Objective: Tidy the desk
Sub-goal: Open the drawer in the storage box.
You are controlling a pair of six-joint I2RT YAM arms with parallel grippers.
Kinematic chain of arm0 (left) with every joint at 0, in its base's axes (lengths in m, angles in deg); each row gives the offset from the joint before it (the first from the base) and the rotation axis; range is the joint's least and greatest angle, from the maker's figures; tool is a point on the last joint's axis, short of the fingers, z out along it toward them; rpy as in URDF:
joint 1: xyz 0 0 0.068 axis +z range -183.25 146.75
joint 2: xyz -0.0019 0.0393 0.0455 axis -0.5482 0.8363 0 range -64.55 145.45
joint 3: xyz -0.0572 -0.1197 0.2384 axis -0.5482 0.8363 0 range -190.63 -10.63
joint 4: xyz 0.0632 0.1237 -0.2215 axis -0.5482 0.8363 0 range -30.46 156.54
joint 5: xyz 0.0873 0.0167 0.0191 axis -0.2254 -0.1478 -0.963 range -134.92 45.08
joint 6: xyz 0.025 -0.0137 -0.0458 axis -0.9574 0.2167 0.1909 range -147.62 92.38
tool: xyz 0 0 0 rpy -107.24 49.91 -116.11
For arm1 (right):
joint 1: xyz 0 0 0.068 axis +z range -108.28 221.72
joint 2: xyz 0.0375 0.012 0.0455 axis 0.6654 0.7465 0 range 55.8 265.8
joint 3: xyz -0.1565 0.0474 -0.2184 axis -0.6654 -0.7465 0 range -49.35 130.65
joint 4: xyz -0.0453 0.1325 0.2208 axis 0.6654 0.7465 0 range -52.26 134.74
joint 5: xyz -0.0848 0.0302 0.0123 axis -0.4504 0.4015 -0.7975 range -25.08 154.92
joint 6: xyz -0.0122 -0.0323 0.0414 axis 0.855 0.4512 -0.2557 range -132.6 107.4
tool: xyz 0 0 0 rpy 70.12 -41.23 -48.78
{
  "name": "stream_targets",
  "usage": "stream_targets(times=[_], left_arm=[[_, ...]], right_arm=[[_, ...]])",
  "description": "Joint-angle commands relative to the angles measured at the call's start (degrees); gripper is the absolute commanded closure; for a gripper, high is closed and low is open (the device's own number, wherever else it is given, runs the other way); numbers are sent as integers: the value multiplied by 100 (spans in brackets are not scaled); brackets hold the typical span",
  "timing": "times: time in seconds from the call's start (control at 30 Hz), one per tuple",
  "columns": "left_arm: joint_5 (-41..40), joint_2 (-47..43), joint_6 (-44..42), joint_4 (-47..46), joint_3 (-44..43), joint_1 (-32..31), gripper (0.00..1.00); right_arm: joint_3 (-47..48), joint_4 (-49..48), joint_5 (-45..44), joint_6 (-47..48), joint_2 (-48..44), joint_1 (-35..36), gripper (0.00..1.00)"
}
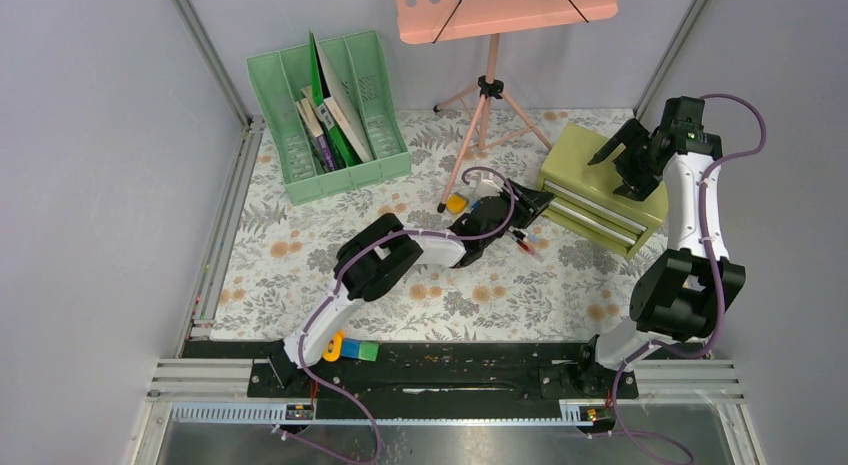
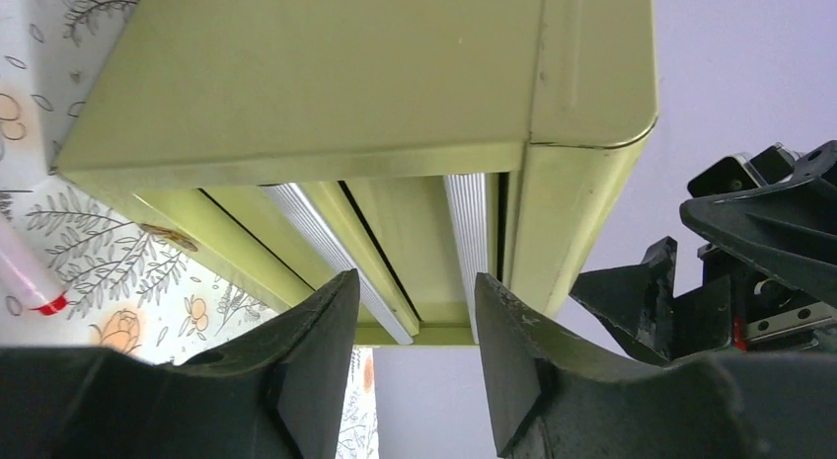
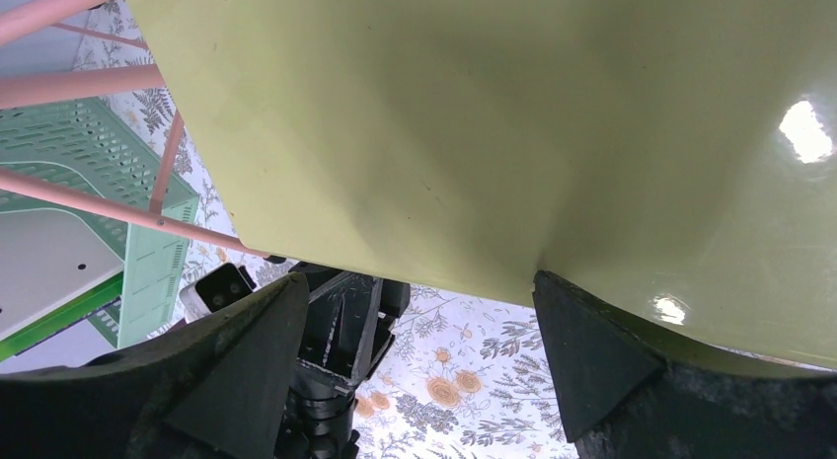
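Jaws first: my left gripper has its two fingers a bit apart, and nothing is in them. My right gripper is spread very wide, and it holds nothing too.

The desk is the biggest thing. It lies flat under both my jaws, with leaves and flowers on its cloth.

Next comes the box. It sits on the desk right in front of my left jaws. Its top is just below my right jaws. I cannot tell if my right fingers touch it. Both drawers look shut.

The rack stands well apart from both jaws, on the side away from the box. It has books in it.

The handle of one drawer is a silver bar just past my left fingertips. A second bar lies beside it.

A pen lies on the cloth beside my left jaws.

I think the step now is opening a drawer, so small loose things can go inside. Not much looks tidy yet.

Next, I think my left jaws must go forward a little until the bar sits between the fingers. Then they squeeze it and pull straight back. My right jaws may need to press on the box so it does not slide. A crooked pull could make the fingers slip off.
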Motion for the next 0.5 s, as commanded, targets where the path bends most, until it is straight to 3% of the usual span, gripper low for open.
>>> stream_targets(times=[0.0,0.37,0.47], left_arm=[[-159,22,-80,-162,-436,-9,53],[-258,389,-27,454,-1109,51,54],[-255,408,-1,487,-1082,60,61]], right_arm=[[-8,-28,-124,47,-17,37,8],[-100,-32,-67,28,-71,37,8],[-97,-33,-45,21,-67,37,8]])
